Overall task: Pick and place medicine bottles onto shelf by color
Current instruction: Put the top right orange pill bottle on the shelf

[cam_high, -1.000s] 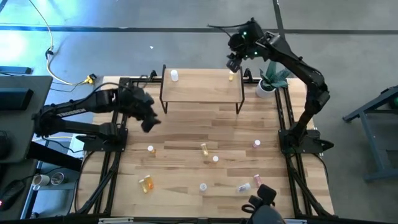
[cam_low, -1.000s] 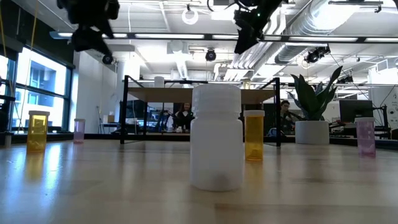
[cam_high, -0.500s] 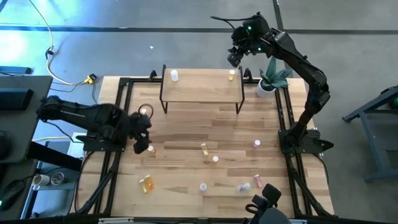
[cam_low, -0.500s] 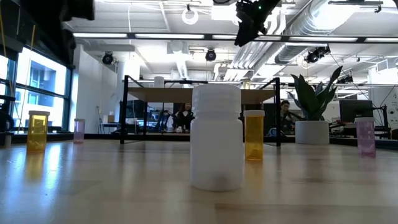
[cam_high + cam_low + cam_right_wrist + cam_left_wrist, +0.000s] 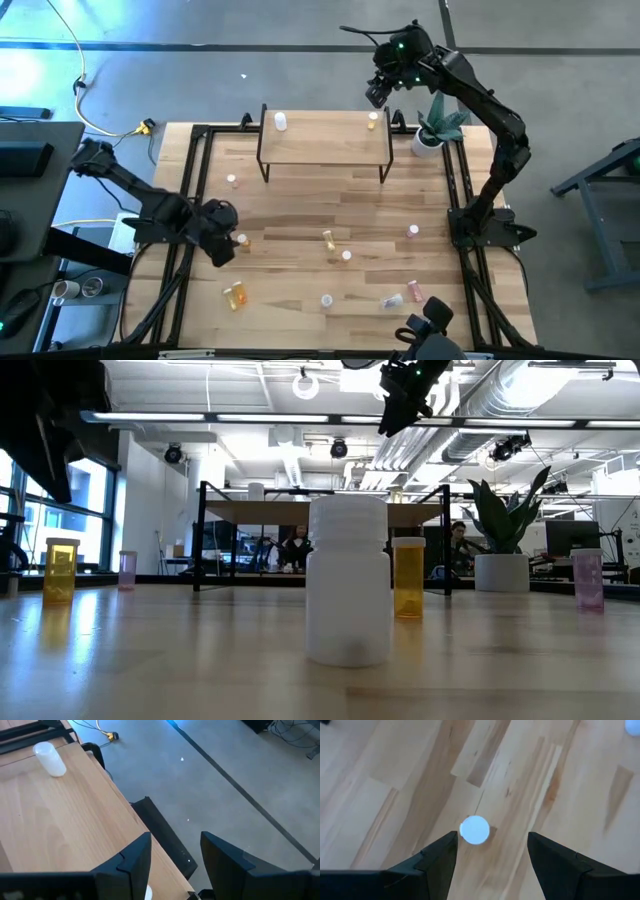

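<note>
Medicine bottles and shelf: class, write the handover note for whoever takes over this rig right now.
Left gripper: open, low over the table's left side, a white-capped bottle below and ahead of its fingertips, not yet gripped.
Right gripper: open and empty, raised just behind the shelf at its right end.
Done: a white bottle stands at the shelf's left end, a yellow bottle at its right end.
Left: the loose bottles on the table, among them an orange bottle lying near the front left and a pink bottle at the right.
</note>
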Available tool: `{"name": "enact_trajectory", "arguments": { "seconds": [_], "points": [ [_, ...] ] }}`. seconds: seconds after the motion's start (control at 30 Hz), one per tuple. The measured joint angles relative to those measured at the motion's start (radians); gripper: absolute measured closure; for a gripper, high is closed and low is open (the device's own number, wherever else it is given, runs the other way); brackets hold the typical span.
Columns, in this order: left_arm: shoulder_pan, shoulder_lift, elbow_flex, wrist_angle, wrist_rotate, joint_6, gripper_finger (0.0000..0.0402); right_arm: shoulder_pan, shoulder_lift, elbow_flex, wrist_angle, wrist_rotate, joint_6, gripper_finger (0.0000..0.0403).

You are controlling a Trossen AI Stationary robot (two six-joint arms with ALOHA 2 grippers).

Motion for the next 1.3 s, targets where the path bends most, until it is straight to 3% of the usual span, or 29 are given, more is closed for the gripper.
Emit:
{"name": "enact_trajectory", "arguments": {
  "seconds": [0.3,1.0,1.3],
  "points": [
    [-0.019,0.042,-0.056,0.048,-0.058,-0.032,0.0173,0.0,0.0,0.0,0.0,0.0,0.0,0.024],
    [-0.018,0.236,-0.068,0.125,-0.083,-0.092,0.0174,0.0,0.0,0.0,0.008,0.0,0.0,0.024],
    [-0.018,0.251,-0.069,0.128,-0.113,-0.107,0.0208,0.0,0.0,0.0,0.008,0.0,0.0,0.024]
  ]
}}
